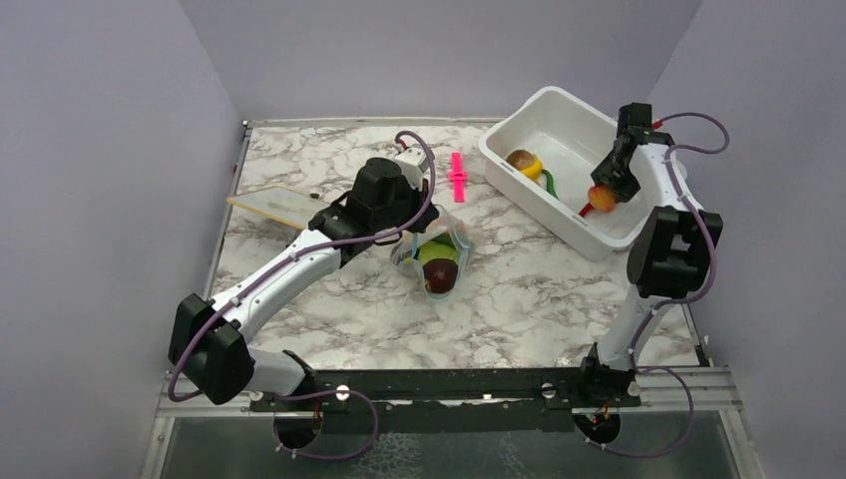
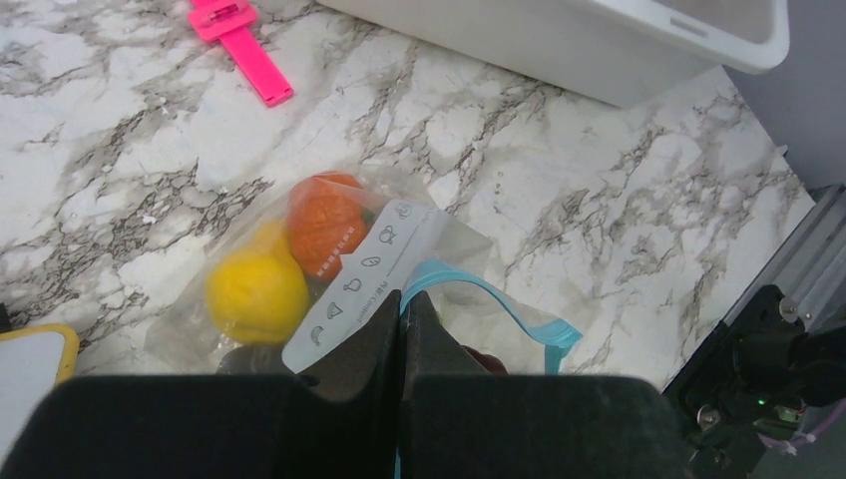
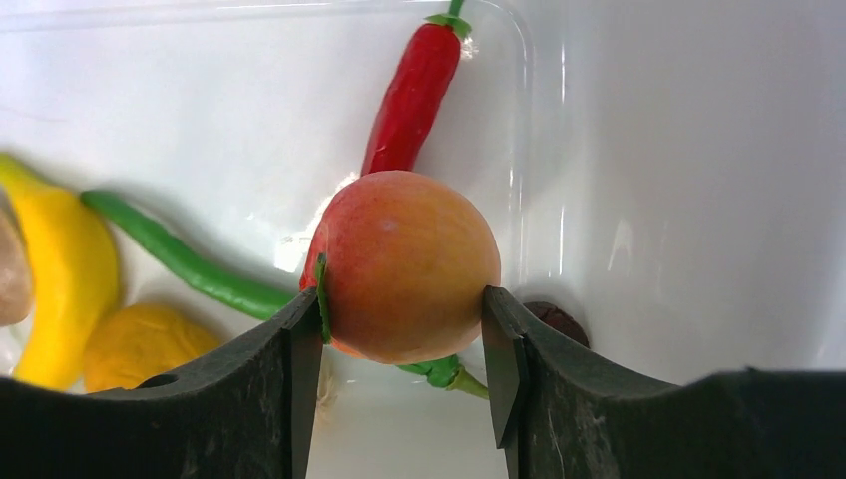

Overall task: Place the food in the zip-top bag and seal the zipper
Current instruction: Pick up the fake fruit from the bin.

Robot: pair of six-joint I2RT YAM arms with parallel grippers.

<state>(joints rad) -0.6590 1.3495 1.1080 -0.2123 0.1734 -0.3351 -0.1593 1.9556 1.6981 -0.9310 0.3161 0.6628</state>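
— Right gripper (image 3: 402, 317)?
— Arm reared up, wrist bent down, gripping a peach (image 3: 404, 249); tub (image 1: 559, 105) beneath it.
— Left gripper (image 2: 403, 309)?
— Arm raised, pinched closed on the bag (image 2: 439, 239) rim just ahead.

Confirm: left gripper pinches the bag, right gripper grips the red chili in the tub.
One error: the right gripper grips the round peach-coloured fruit; the red chili lies loose behind it in the tub, per the right wrist view. The rest stands.

Orange-pink fruit (image 3: 409, 264), red chilli (image 3: 411, 90), white tub (image 3: 678, 150), grey-veined marble table (image 1: 519, 299)
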